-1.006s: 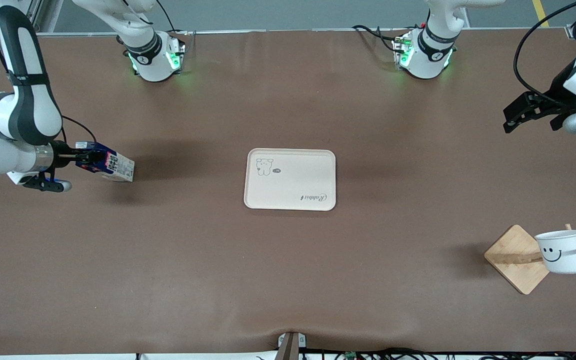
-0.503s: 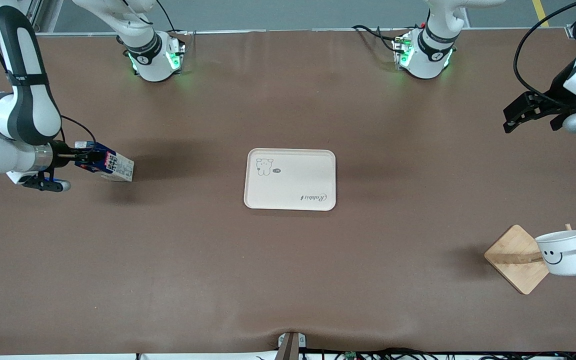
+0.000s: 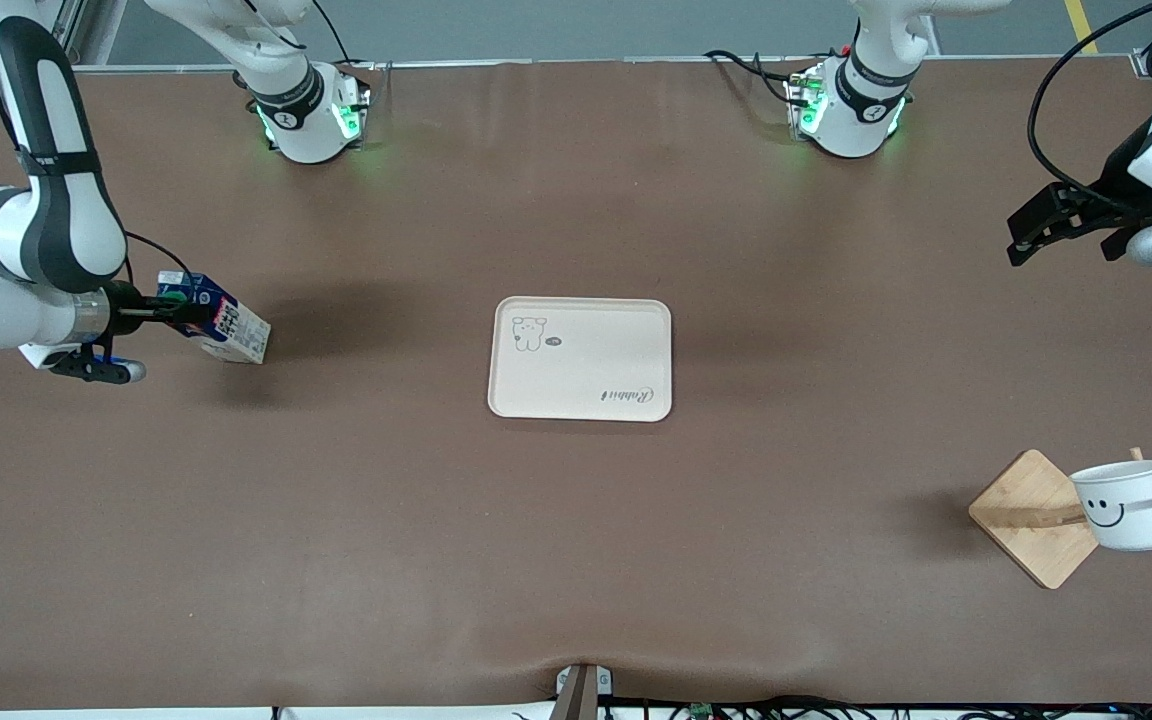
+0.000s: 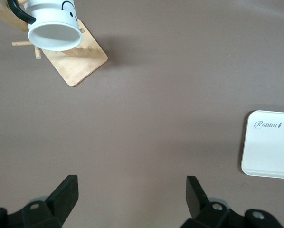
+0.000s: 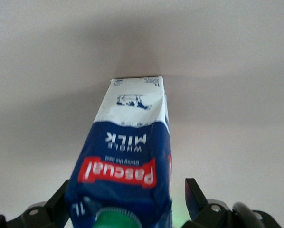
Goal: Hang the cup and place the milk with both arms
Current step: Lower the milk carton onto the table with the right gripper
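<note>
Right hand (image 3: 168, 305) at the worktop's edge toward the right arm's end, open around the milk carton (image 3: 219, 326) near its green cap (image 5: 116, 219); carton standing on the worktop. Cream tray (image 3: 581, 400) at the worktop's middle, well apart, hard to tell whether it's the drop-off, with this arm far the nearer. Smiley mug (image 3: 1126, 504) already hanging on the wooden rack (image 3: 1026, 515) near the corner at the left arm's end. Left hand (image 3: 1036, 225) waiting, spread and empty, up over that end.
</note>
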Controlling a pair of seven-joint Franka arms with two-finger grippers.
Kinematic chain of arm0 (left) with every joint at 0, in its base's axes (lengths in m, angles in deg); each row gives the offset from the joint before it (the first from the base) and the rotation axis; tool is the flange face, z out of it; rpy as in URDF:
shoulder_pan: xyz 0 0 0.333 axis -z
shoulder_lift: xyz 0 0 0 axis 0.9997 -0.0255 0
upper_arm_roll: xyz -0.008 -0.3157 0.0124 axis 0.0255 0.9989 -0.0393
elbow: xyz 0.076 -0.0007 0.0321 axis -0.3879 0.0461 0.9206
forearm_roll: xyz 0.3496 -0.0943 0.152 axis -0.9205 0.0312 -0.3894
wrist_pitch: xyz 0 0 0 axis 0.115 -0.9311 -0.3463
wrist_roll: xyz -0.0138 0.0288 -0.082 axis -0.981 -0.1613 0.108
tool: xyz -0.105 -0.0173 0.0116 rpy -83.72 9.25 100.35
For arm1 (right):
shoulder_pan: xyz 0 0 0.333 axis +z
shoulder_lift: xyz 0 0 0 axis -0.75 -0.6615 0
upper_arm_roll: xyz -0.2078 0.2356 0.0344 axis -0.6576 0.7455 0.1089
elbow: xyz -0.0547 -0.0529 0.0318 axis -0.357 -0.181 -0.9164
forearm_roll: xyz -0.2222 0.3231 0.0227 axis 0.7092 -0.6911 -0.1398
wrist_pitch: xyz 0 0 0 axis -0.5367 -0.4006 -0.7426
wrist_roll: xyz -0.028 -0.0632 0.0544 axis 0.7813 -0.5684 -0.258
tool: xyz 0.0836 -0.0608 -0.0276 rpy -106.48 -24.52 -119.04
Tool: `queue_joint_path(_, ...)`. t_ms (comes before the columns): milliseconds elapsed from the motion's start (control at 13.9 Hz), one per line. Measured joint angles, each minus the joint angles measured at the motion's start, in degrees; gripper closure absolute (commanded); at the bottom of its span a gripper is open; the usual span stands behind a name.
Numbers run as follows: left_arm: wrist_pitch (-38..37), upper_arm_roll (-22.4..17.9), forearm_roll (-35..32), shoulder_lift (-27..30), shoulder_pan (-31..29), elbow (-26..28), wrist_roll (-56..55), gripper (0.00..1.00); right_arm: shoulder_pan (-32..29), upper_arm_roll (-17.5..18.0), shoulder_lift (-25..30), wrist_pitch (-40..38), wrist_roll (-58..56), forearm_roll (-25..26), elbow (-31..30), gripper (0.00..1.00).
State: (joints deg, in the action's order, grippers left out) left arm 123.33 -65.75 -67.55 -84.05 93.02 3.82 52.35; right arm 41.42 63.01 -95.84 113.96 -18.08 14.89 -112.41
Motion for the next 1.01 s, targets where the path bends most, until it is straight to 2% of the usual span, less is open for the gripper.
queue_joint_path(719, -0.7, 0.0, 0.0, 1.6, 0.0, -0.2, 0.0, 0.00, 0.8, 1.2, 0.1, -5.0, 0.0, -0.1, 6.7, 0.00)
queue_joint_path(1006, -2.4, -0.1, 0.0, 2.3, -0.1, -0.2, 0.0, 0.00, 3.8, 1.4, 0.0, -7.4, 0.0, -0.1, 13.8, 0.00)
